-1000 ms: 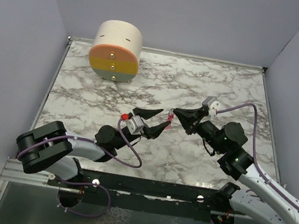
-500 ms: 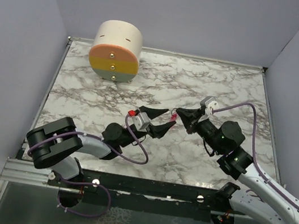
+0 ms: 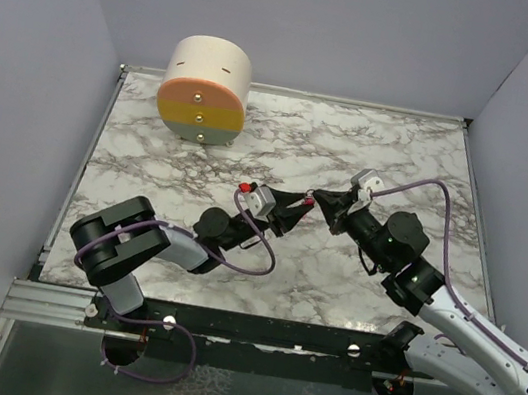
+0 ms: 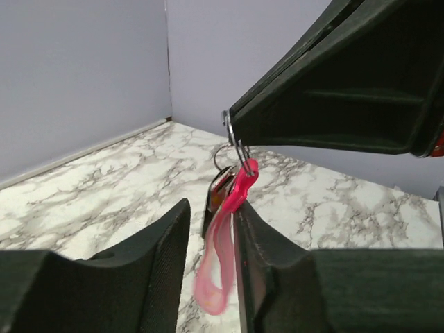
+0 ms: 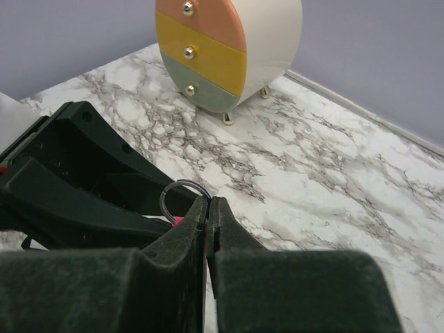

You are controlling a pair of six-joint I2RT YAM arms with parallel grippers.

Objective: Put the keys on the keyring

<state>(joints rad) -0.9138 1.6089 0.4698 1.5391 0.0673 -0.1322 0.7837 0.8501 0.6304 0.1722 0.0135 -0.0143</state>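
Top view: left arm lies low over the marble table [image 3: 404, 150], upper links folded back near its base at the front-left, forearm running right and slightly away toward table centre. Left gripper [image 3: 297, 209] points right. Right arm rises from the front-right base and stretches up-left, wrist raised, right gripper [image 3: 312, 203] pointing left. The 2 gripper tips meet nose to nose near table centre, above the surface. Right wrist view: right fingers [image 5: 187, 257] are pressed together with only a hairline slit between them, pinching the keyring [image 5: 166, 193] at their very tip. The ring stands up out of the pinch, and the dark left gripper shows through its middle. Left wrist view: the keys [image 4: 236, 191], a pink strap-like piece with a darker key just behind it, hang down from the ring and drop into the gap between the left fingers [image 4: 163, 277]. Left jaws stand narrow, not clamped: the pink piece lies against 1 finger, and a sliver of marble shows between it and the other. Its lower end is blurred. A round cream chest [image 3: 206, 91] with 3 coloured drawers sits at the far-left of the table, well apart from both arms.
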